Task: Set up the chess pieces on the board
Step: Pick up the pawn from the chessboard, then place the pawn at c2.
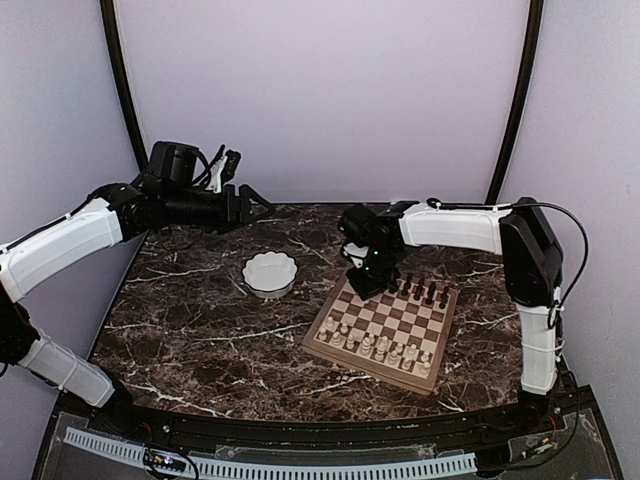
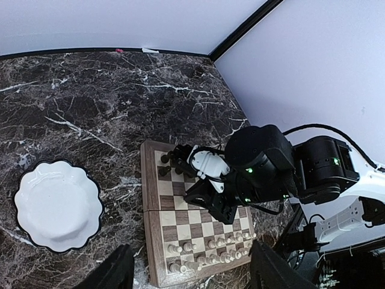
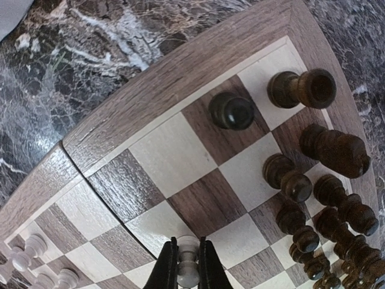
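The right gripper point(image 3: 187, 245) is clamped on an upright pale chess piece point(image 3: 188, 268) over the board point(image 3: 180, 78), near the dark pieces point(image 3: 325, 156). The pale ranks point(image 3: 30, 256) lie toward the board's opposite edge. The left gripper point(image 1: 250, 198), fingers apart, hangs well apart from the board.

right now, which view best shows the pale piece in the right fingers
The right wrist view: the pale piece sits close up between the right fingers. In the other two views the right arm hides it.

The dark, white-veined marble table point(image 1: 200, 340) carries two things. A white scalloped bowl point(image 1: 269, 274) sits near its middle; the wooden chessboard point(image 1: 385, 322) lies apart to its right, turned askew.
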`<state>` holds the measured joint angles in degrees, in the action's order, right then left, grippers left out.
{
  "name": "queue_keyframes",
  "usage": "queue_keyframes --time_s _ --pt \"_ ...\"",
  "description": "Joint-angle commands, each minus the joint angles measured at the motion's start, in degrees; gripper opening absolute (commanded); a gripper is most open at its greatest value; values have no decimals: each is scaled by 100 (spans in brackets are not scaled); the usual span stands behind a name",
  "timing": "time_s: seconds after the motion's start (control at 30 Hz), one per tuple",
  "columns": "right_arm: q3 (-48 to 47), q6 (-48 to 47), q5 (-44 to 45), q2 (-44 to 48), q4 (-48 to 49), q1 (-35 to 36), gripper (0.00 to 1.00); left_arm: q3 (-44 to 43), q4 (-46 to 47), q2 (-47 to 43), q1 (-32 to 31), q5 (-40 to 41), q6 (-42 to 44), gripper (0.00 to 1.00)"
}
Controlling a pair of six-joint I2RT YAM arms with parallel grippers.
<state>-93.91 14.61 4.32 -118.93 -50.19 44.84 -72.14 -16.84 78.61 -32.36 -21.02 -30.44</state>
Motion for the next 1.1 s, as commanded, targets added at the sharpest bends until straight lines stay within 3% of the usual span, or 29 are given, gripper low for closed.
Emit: queue_keyframes --time_s 0.0,0.13,0.4,0.73,1.07 --pt "-111 92 -22 179 -97 28 3 126 18 -156 -8 -153 -68 68" --pt "-8 123 26 670 -330 42 1 106 87 -68 -8 -209 -98 67" --pt "1209 180 -154 2318 -374 206 1 -33 171 228 -15 -370 -105 67" --pt "1990 305 -49 3311 -406 418 2 -521 -6 697 -41 -552 -2 66" --pt "1266 -77 33 2099 -178 872 2 -651 -49 831 -51 -621 -97 64"
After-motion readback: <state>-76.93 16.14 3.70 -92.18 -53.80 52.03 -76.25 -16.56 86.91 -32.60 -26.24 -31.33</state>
